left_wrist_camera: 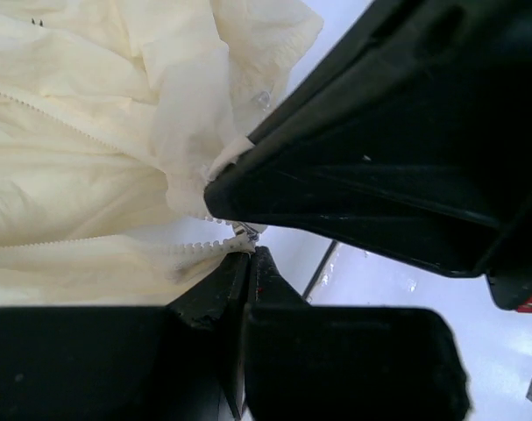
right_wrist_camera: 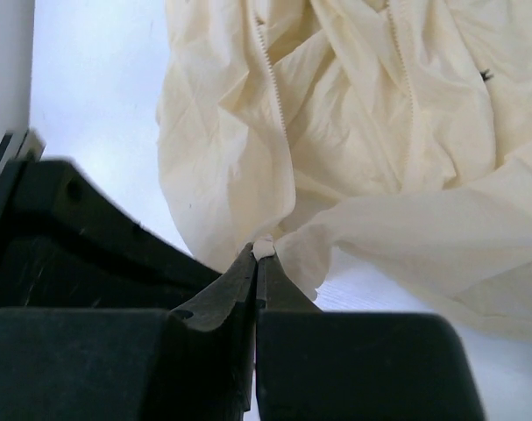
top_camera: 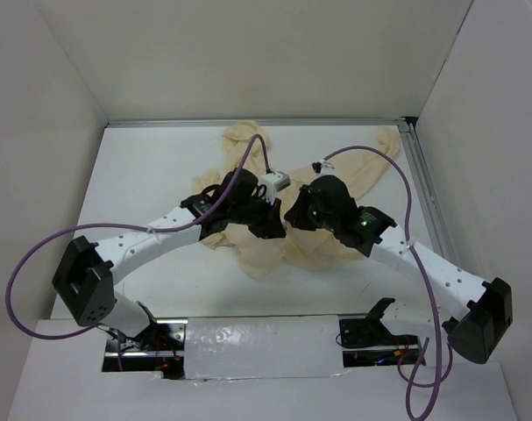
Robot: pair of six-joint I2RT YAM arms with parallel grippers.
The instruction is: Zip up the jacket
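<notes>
The cream jacket lies crumpled in the middle of the table, with one sleeve trailing to the far right corner. Both grippers meet over its near part. My left gripper is shut, and its tips pinch the end of a row of zipper teeth beside a small metal piece. My right gripper is also shut, its tips nipping a small fold of the jacket's edge. Beyond it the jacket shows an open zipper line. Each wrist view has the other gripper's black body close in.
The white table is boxed in by white walls at the back and on both sides. A metal rail runs along its right edge. Purple cables loop above both arms.
</notes>
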